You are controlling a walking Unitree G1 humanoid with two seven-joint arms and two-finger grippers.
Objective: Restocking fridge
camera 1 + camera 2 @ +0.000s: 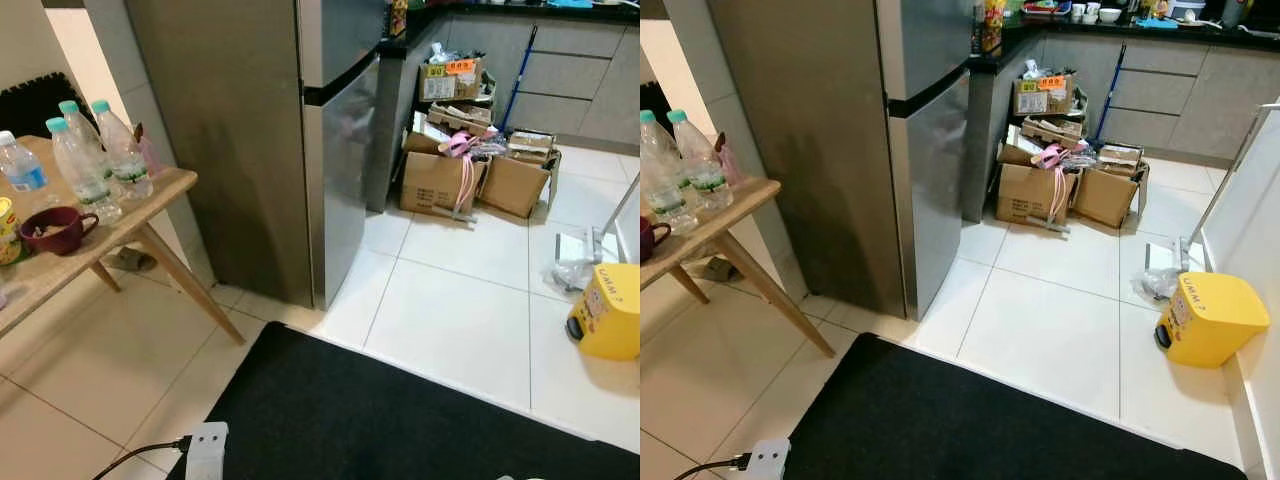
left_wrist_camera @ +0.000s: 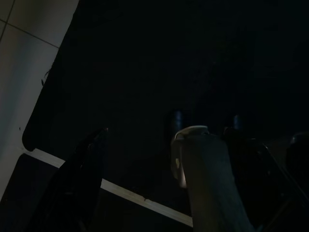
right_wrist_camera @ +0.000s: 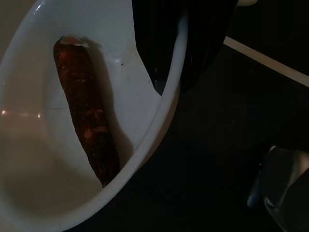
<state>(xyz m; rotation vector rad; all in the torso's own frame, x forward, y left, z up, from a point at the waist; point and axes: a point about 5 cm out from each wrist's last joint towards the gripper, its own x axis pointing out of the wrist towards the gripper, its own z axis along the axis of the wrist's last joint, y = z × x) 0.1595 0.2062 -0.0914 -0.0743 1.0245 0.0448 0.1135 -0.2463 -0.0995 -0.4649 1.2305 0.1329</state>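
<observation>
While the two-door steel fridge [image 1: 320,150] is standing shut ahead of the robot, the right gripper [image 3: 169,72] is hanging low over the black floor mat [image 1: 400,420] in front of that fridge, its fingers clamped on the rim of a white bowl [image 3: 29,159]. A long reddish-brown root vegetable is lying inside the bowl, reaching from near the rim toward the bottom. The left gripper [image 2: 159,145] is dangling idle over the same mat in deep shade, its jaws standing apart and holding nothing. Left of the fridge, a wooden side table [image 1: 150,200] is carrying three water bottles with teal caps [image 1: 100,150], one with a blue label [image 1: 20,165] and a dark red mug [image 1: 55,228]. Right of the fridge, open cardboard boxes [image 1: 470,170] are sitting on the white tiles against the grey cabinets, and a yellow bin [image 1: 610,310] is resting further right. A white part of the robot's left arm is showing above the mat's near corner.
</observation>
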